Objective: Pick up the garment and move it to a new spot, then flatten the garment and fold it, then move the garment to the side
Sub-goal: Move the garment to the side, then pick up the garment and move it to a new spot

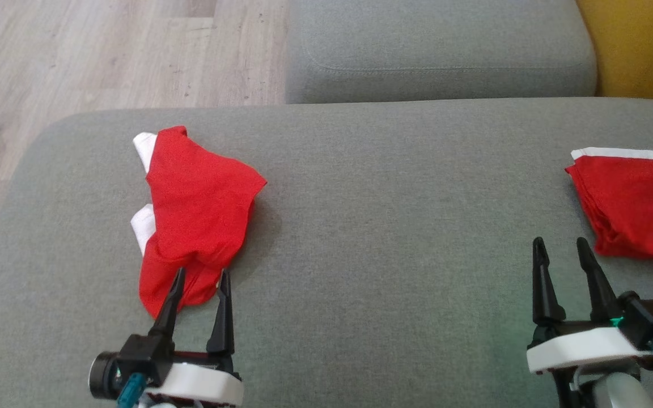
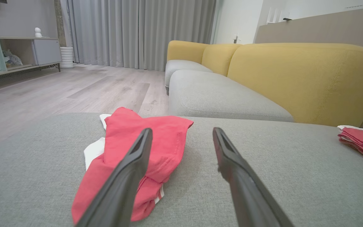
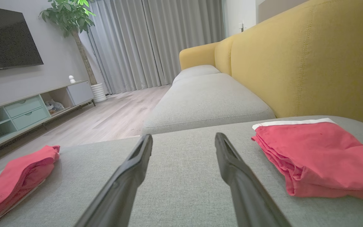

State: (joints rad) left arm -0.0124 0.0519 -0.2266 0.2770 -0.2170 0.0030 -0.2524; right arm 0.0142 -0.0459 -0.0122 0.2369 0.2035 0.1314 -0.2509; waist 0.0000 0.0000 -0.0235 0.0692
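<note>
Two red garments lie on the grey seat cushion (image 1: pixel 389 226), and we judge the rumpled one to be the job in hand. That crumpled garment (image 1: pixel 199 215) sits toward 9 o'clock on the cushion, dead ahead at 12 o'clock of our left claw (image 1: pixel 202 273). The claw's tips overlap its near end, though we cannot tell whether they touch the cloth. Its long axis runs roughly 6 to 12, in line with the claw, so the left arm is plainly the nearer one. Our right claw (image 1: pixel 560 242) hovers well apart toward 3 o'clock, with the folded garment (image 1: pixel 638 204) near it at 1 o'clock. Both claws stand spread wide and carry nothing. The cloth looks thin, soft and limp, heaped in loose folds with white trim (image 1: pixel 144 146) showing along its 9 o'clock edge. The cushion is a coarse, flat weave that should let the cloth slide.
</note>
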